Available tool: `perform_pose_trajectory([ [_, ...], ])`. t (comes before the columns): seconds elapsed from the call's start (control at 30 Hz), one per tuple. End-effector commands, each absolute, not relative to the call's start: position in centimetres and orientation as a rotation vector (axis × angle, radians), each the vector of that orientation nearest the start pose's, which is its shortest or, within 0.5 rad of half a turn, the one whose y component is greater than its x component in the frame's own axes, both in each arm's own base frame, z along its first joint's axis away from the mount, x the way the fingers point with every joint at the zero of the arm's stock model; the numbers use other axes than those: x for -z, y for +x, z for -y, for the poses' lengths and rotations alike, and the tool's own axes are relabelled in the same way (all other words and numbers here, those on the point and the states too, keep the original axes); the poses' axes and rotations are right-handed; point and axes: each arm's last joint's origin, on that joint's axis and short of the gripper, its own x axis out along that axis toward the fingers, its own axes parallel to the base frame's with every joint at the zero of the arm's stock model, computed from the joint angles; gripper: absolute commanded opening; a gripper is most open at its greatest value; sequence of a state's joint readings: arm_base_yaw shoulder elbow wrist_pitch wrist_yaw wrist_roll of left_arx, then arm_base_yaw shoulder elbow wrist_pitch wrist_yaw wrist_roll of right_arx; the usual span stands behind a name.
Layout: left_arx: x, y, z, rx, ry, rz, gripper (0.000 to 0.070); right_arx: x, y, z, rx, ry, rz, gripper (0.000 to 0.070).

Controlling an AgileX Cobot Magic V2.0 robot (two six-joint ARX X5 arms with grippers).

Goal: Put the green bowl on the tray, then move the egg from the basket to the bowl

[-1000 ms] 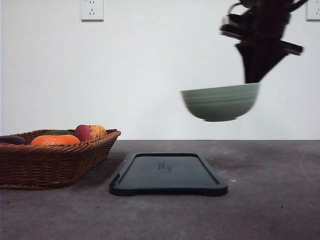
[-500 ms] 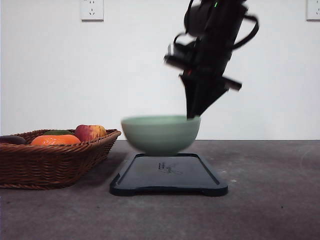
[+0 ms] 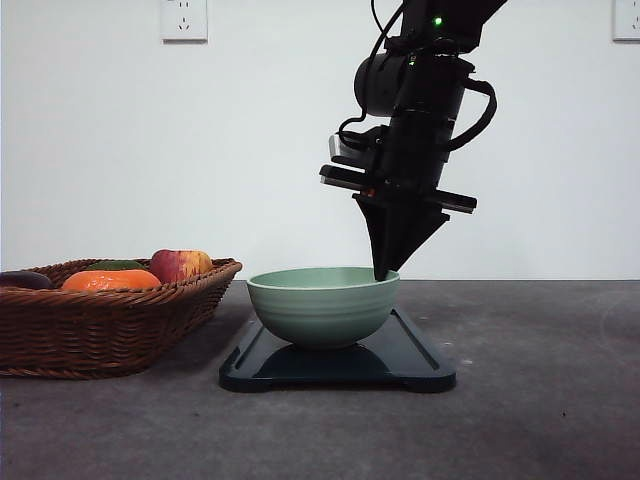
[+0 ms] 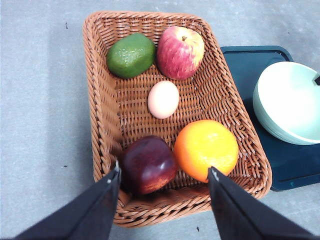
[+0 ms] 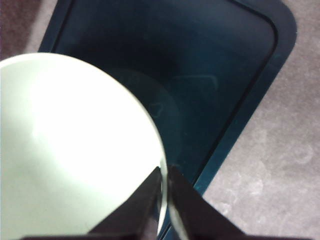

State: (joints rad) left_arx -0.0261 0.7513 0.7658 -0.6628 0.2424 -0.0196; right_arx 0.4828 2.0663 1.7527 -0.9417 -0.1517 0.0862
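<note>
The green bowl [image 3: 322, 305] sits upright on the left part of the dark tray [image 3: 420, 368]. My right gripper [image 3: 381, 272] points straight down and is shut on the bowl's right rim. The right wrist view shows the rim of the bowl [image 5: 75, 145] pinched between the right gripper [image 5: 164, 176] fingers, above the tray [image 5: 200, 65]. The egg [image 4: 163, 99] lies in the middle of the wicker basket [image 4: 102, 115]. My left gripper [image 4: 165, 172] hovers open above the basket's near end, holding nothing.
Around the egg in the basket lie a green fruit [image 4: 131, 55], a red-yellow apple [image 4: 180, 45], an orange [image 4: 206, 146] and a dark red fruit [image 4: 147, 164]. The basket [image 3: 100, 335] stands left of the tray on the grey table. A white wall is behind.
The right arm carried the bowl from mid-air at the right, down and left, onto the tray. It is still shut on the rim.
</note>
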Motion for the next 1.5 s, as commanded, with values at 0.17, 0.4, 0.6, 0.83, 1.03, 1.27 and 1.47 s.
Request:
perform_pose_trajectory([
  [0.17,-29.6,14.8,1.1,0.258,-0.089,-0.628,0.035,-22.5,38.0,-20.7,-0.505,-0.149,-1.262,0.0288],
  [0.4,-29.6,14.8,1.1,0.258,-0.089,-0.63,0.035,-25.9,37.5,-20.7,-0.52,-0.146,-1.088,0.0281],
  [0.6,-29.6,14.8,1.1,0.258,-0.088,-0.629,0.035,-27.6,35.1,-19.3,-0.543,-0.113,-0.933,0.0281],
  [0.83,-29.6,14.8,1.1,0.258,-0.088,-0.628,0.035,-26.8,29.5,-15.9,-0.548,-0.085,-0.805,0.0279],
  [1.03,-29.6,14.9,1.1,0.258,-0.088,-0.624,0.035,-25.5,24.8,-12.5,-0.531,-0.058,-0.713,0.0278],
  [1.27,-29.8,15.1,1.1,0.248,-0.125,-0.61,0.035,-23.8,20.3,-9.0,-0.487,-0.046,-0.686,0.0278],
  [1.47,-30.5,16.3,1.6,0.255,-0.181,-0.644,0.0351,-23.0,18.3,-7.4,-0.464,-0.058,-0.653,0.0278],
])
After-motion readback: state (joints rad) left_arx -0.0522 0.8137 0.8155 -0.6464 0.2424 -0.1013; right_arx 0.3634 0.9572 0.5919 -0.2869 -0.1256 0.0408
